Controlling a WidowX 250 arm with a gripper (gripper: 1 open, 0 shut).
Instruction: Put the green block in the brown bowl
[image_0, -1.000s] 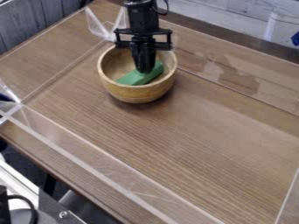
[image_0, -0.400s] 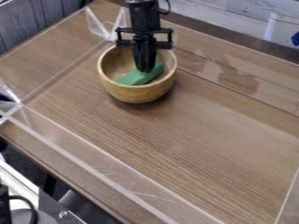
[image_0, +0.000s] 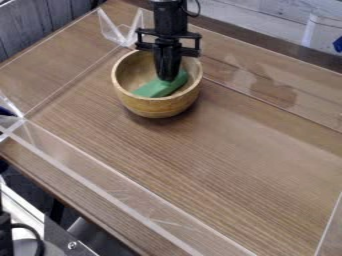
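The green block (image_0: 156, 89) lies inside the brown bowl (image_0: 138, 104), resting on the bowl's floor from the near-left part of the hollow across to its right side. It is a small bright-green bar with flat, matte faces; its top face catches the light a little paler than its side, and part of its middle is hidden behind the pincer. The bowl is round, light-brown wood with a thick wall and a smooth rim — the grain shows faintly on its outer side — and it is clearly much wider than the block.

The black pincer (image_0: 168, 74) reaches steeply down into the bowl from above, its tip at about the middle of the block. Its fingers are pressed together; whether they pinch the block or merely touch it cannot be told from this view.

The bowl stands on the wooden counter (image_0: 227, 150), toward its far-left part. Clear plastic walls (image_0: 80, 165) run along the counter's edges.
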